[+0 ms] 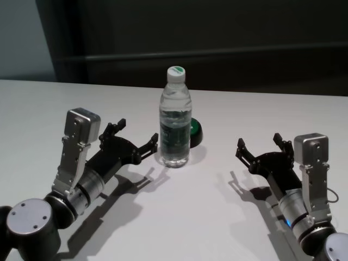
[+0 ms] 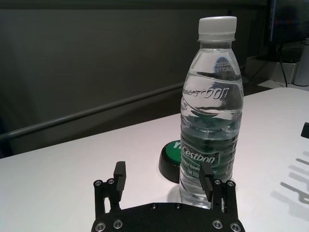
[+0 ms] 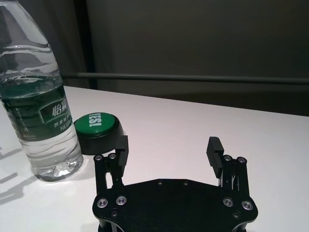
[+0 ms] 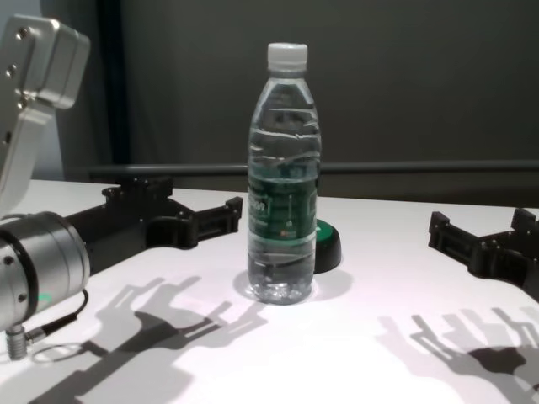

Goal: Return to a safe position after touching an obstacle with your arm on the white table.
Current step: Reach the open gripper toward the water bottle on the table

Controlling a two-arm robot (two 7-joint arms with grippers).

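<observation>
The obstacle, a clear water bottle (image 1: 175, 122) with a white cap and a green label, stands upright in the middle of the white table (image 1: 206, 217). My left gripper (image 1: 137, 133) hovers low just left of it, open and holding nothing. Its inner fingertip (image 4: 235, 205) is right at the bottle's side (image 4: 282, 210); whether they touch I cannot tell. In the left wrist view the bottle (image 2: 211, 111) rises behind one finger (image 2: 207, 175). My right gripper (image 1: 259, 142) is open and empty, well to the right of the bottle.
A low black puck with a green top (image 1: 194, 130) sits just behind and to the right of the bottle, also seen as the puck (image 3: 95, 124) in the right wrist view. A dark wall and rail run behind the table's far edge.
</observation>
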